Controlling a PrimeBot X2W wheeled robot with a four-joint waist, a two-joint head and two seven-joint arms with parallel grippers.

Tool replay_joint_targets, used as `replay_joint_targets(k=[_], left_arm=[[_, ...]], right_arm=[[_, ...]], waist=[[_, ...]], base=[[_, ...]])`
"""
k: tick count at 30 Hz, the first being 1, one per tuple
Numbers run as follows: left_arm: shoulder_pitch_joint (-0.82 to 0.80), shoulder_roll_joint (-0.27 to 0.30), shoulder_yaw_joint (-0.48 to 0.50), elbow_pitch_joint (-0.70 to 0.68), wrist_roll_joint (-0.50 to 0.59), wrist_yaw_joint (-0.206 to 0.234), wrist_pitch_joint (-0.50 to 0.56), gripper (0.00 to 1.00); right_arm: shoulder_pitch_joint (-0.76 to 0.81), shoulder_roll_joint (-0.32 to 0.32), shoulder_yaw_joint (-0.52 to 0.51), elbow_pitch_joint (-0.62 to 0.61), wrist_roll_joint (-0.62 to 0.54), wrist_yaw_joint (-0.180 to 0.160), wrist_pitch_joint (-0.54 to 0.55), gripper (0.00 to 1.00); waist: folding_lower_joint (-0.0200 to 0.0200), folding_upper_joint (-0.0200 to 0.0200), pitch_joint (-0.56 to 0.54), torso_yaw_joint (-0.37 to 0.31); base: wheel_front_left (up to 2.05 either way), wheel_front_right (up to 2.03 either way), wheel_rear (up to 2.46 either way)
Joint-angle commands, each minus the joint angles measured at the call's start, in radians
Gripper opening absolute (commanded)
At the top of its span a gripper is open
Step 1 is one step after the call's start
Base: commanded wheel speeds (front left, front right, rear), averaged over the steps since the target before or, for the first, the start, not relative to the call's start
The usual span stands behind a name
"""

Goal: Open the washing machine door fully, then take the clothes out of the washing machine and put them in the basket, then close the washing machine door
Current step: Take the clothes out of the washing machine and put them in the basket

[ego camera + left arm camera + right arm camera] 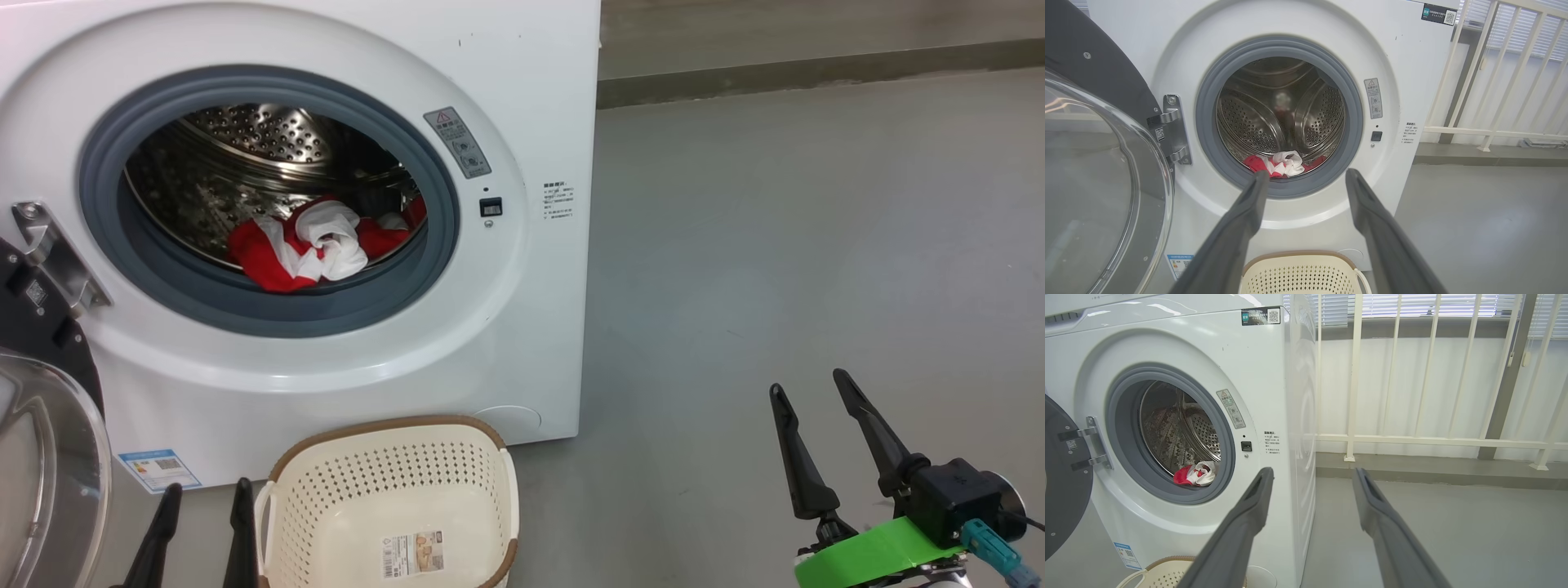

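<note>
The white washing machine [522, 98] stands with its round door [41, 457] swung wide to the left, the glass bowl showing in the left wrist view [1086, 183]. Red and white clothes [314, 241] lie bunched at the drum's front lip [1282, 163] [1195, 475]. The cream basket [392, 482] sits on the floor just below the opening, holding nothing but its paper label. My left gripper [206, 500] is open, low beside the basket's left side. My right gripper [811, 390] is open over bare floor, right of the machine.
Grey floor [816, 245] spreads to the right of the machine. A white railing [1412, 437] and a low kerb run along the back wall. The door hinge bracket [53, 253] sticks out at the opening's left edge.
</note>
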Motion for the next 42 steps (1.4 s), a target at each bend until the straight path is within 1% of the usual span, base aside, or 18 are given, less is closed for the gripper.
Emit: replay_joint_targets(k=[1,6,28,36,38,42], left_arm=[[-0.032,0.011,0.035,-0.024,0.006,0.017,-0.003,1.0],[-0.037,0.005,0.029,-0.03,0.009,0.032,-0.004,1.0],[-0.039,0.025,-0.008,-0.044,0.03,0.041,0.014,1.0],[-0.057,0.022,-0.021,-0.044,0.029,0.045,0.005,1.0],[-0.065,0.015,-0.023,-0.042,0.009,0.036,0.0,1.0],[-0.08,0.016,-0.023,-0.03,-0.001,0.032,-0.009,1.0]], right_arm=[[-0.028,-0.005,0.02,-0.026,-0.005,0.006,-0.006,1.0],[-0.023,-0.005,0.019,-0.026,-0.008,0.006,-0.006,1.0],[-0.016,-0.005,0.024,-0.034,-0.013,0.006,-0.006,1.0],[-0.017,-0.005,0.024,-0.039,-0.019,0.006,-0.006,1.0],[-0.017,-0.005,0.025,-0.04,-0.021,0.006,-0.006,1.0],[-0.02,-0.005,0.03,-0.046,-0.022,0.006,-0.006,1.0]], waist=[[0.0,0.0,0.0,0.002],[0.0,0.0,-0.001,0.007],[0.0,0.0,0.012,0.02],[0.0,0.0,0.043,0.038],[0.0,0.0,0.053,0.043],[0.0,0.0,0.084,0.05]], base=[[0.07,-0.07,0.0],[0.0,0.0,0.0],[0.0,0.0,0.0],[0.0,0.0,0.0],[0.0,0.0,0.0],[0.0,0.0,0.0]])
